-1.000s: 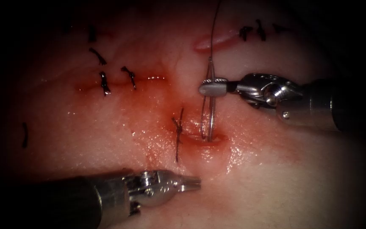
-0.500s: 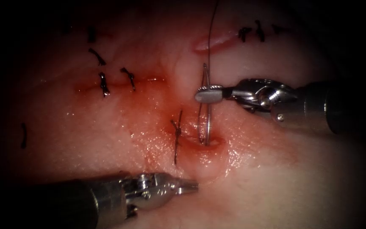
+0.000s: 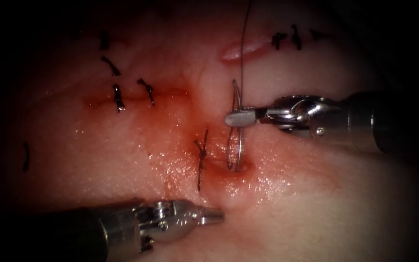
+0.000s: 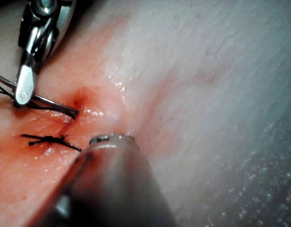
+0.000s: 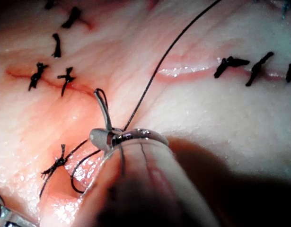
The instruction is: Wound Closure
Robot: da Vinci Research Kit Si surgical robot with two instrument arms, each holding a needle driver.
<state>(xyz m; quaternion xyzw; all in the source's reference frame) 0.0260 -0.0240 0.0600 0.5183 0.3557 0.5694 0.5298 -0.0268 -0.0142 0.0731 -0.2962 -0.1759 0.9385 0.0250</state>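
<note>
My right tool (image 3: 241,118) is shut on the curved needle (image 3: 239,145) near its tail, just above the cut (image 3: 229,169). The needle's point is in the tissue (image 3: 316,194) at the red cut, right of a knotted dark stitch (image 3: 202,155). Thread (image 3: 244,43) runs up from the needle's tail. My left tool (image 3: 212,217) lies below the cut, shut and holding nothing. In the right wrist view the jaws (image 5: 105,138) grip the needle (image 5: 103,111), and the thread (image 5: 173,47) leads away. The left wrist view has the needle (image 4: 53,105) entering the tissue under the right tool (image 4: 22,87).
Several finished dark stitches (image 3: 118,96) sit on an older cut at upper left, and others (image 3: 294,36) at upper right. Red fluid (image 3: 170,160) wets the tissue around the cut. A small pale gash (image 3: 241,48) lies under the thread.
The right tool has moved down toward the cut with the needle, and the needle's point sits lower in the tissue. The left tool has drifted slightly left.
</note>
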